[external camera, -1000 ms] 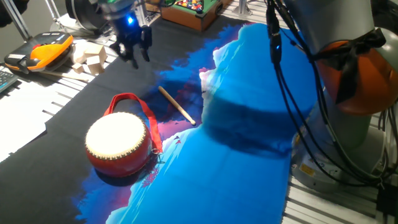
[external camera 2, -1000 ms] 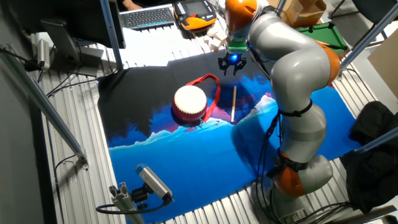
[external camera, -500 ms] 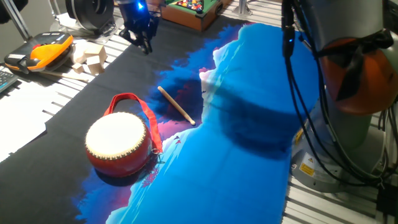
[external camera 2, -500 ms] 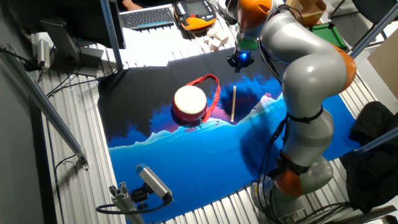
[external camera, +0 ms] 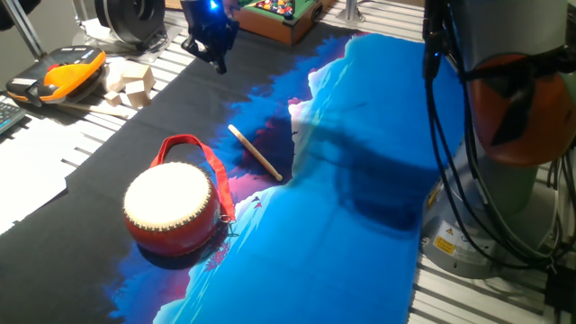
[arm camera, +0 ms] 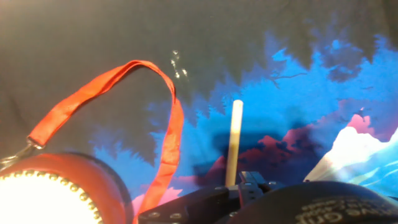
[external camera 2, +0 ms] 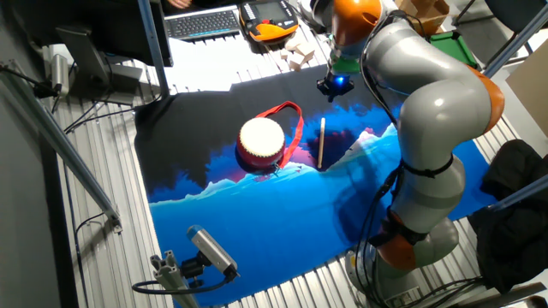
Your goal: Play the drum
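Observation:
The drum [external camera: 171, 209] has a red body and a cream-white skin and stands upright on the black part of the cloth. Its red strap [external camera: 193, 148] loops out behind it. It also shows in the other fixed view [external camera 2: 260, 143] and at the lower left of the hand view [arm camera: 56, 193]. A thin wooden stick [external camera: 255, 152] lies on the cloth to its right, apart from it, and shows in the hand view [arm camera: 233, 143]. My gripper [external camera: 213, 52] hangs in the air at the far edge of the cloth, well beyond drum and stick, closed and empty; it shows in the other fixed view [external camera 2: 334, 88].
A blue and black cloth [external camera: 360, 180] covers the table. Wooden blocks [external camera: 126, 81] and an orange-black handset [external camera: 67, 70] lie at the far left. A toy pool table [external camera: 274, 13] stands at the back. The robot base [external camera: 504, 180] fills the right.
My gripper has moved away from the drum toward the far edge of the cloth and turned. The drum and stick have not moved.

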Robot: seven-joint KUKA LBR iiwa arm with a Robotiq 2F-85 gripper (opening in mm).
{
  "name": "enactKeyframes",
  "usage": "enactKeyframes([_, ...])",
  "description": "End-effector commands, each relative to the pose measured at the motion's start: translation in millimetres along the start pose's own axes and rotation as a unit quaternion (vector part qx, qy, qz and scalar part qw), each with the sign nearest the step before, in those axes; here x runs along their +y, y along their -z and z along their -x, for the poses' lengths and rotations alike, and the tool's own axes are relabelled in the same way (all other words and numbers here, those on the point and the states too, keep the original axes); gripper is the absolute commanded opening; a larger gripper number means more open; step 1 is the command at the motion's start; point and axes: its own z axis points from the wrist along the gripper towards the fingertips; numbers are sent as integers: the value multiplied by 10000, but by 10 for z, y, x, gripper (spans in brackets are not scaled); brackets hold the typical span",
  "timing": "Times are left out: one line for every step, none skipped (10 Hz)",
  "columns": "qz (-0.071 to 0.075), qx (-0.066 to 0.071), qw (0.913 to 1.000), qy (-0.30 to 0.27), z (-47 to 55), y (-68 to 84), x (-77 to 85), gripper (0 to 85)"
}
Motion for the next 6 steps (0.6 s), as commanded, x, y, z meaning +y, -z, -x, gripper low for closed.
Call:
enactKeyframes([-5,-11,10000,2,-1,-18,37,0])
enactKeyframes([-45,-52,10000,40,-6,-25,54,0])
enactKeyframes([-40,-70,9999,93,-16,-18,60,0])
enactKeyframes([-41,-91,9999,108,-15,-12,82,0])
enactKeyframes([-80,-125,9998,130,-3,-13,96,0])
enactKeyframes([-88,-142,9997,153,-3,-11,93,0])
